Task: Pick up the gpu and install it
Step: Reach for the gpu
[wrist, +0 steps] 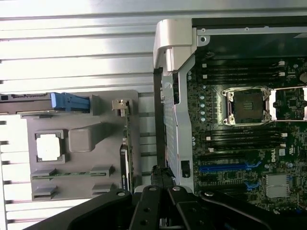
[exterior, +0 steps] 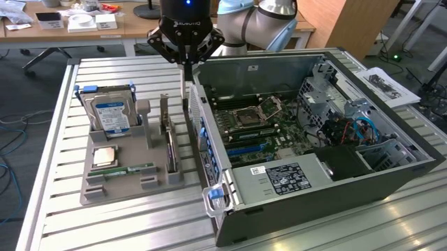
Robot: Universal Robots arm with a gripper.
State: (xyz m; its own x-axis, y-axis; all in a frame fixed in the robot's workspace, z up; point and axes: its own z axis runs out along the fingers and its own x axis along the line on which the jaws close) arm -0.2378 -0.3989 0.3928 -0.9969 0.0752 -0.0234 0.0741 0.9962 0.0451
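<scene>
The gpu (exterior: 169, 138) stands on edge in a slot of the grey holder (exterior: 150, 180), left of the open computer case (exterior: 314, 201). In the wrist view the gpu (wrist: 125, 143) shows as a thin green edge with a silver bracket at one end. My gripper (exterior: 185, 64) hangs shut above the narrow gap between the holder and the case's side wall, close beside the card and higher than it. Nothing is between its fingertips (wrist: 162, 173). The motherboard (exterior: 258, 125) lies bare in the case, with blue card slots (wrist: 225, 167).
In the holder there are also a silver hard drive with a blue label (exterior: 112, 115), a processor chip (exterior: 104, 155) and a narrow memory stick (exterior: 122, 170). The case wall (exterior: 199, 120) rises right beside the card. Papers (exterior: 388, 86) lie at the exterior view's right.
</scene>
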